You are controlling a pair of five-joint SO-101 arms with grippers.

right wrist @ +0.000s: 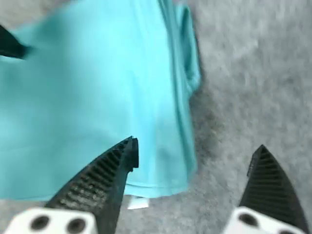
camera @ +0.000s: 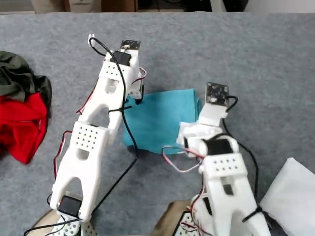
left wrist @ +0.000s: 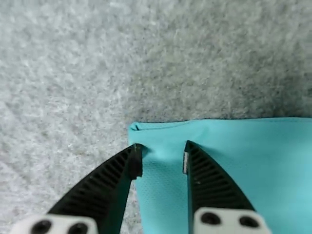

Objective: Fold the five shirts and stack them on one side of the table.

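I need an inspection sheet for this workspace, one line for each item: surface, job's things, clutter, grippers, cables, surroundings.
Surface: grey felt table.
Job's things: teal shirt folded flat at the centre; red shirt and dark green shirt crumpled together at one side edge; white folded fabric, likely a shirt, at the opposite near corner.
Clutter: nothing seen.
Grippers: left gripper open, fingers at the teal shirt's corner; right gripper open wide, over its other side edge.
Cables: black cable along the left arm; red and white wires at the right arm.
Surroundings: furniture beyond the table's far edge.

free room on table (camera: 256,54) beyond teal shirt (camera: 160,120), shirt pile (camera: 22,108) left, white cloth (camera: 293,196) right
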